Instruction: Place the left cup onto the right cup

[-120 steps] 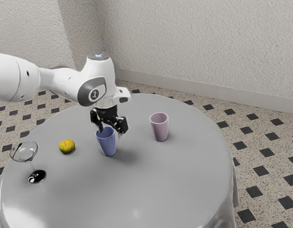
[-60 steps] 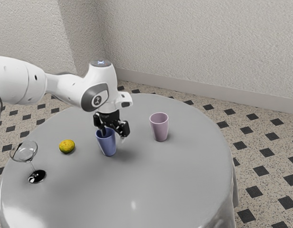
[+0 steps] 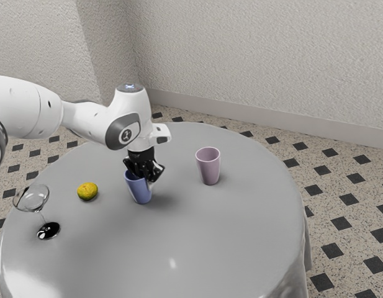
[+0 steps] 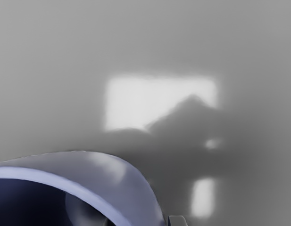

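Note:
A blue cup (image 3: 139, 191) stands upright on the round grey table (image 3: 216, 242), to the exterior view's left of a pale purple cup (image 3: 208, 165). My gripper (image 3: 145, 173) is down at the blue cup's rim, on the side facing the purple cup, with its fingers closed on the wall of the cup. The cup's base still rests on the table. In the wrist view the blue cup (image 4: 88, 174) looms just under my hand, its rim and dark inside visible. The purple cup stands apart, nearly two cup-widths further to the exterior view's right.
A yellow lemon (image 3: 87, 191) lies on the table to the exterior view's left of the blue cup. A wine glass (image 3: 35, 203) stands upright near the table's left edge. The table's edge drops off to a tiled floor (image 3: 346, 198).
My hand has come down onto the blue cup's rim, and the fingers, spread on either side of the cup wall before, have closed on it. The cups have not moved.

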